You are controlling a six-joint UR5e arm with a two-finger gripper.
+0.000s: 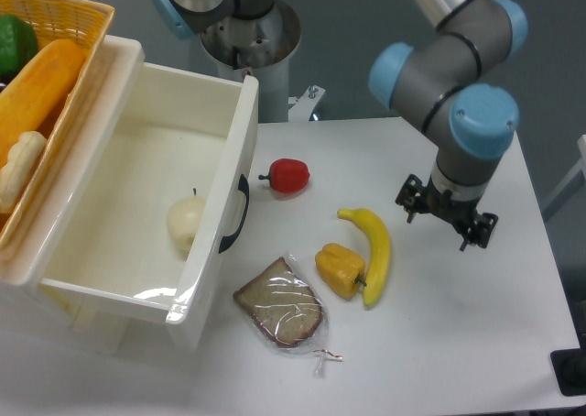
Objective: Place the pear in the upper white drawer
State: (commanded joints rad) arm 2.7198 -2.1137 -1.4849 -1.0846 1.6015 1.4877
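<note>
Banana lies nearest; hand (446, 222) empty (opening unclear), pear (186, 222) in drawer (215, 214).

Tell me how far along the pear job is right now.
It looks essentially done: the pear lies inside the upper white drawer, near its front panel. Nothing is in hand; the gripper hangs over bare table right of the banana, holding nothing that I can see. The drawer stands open.
</note>
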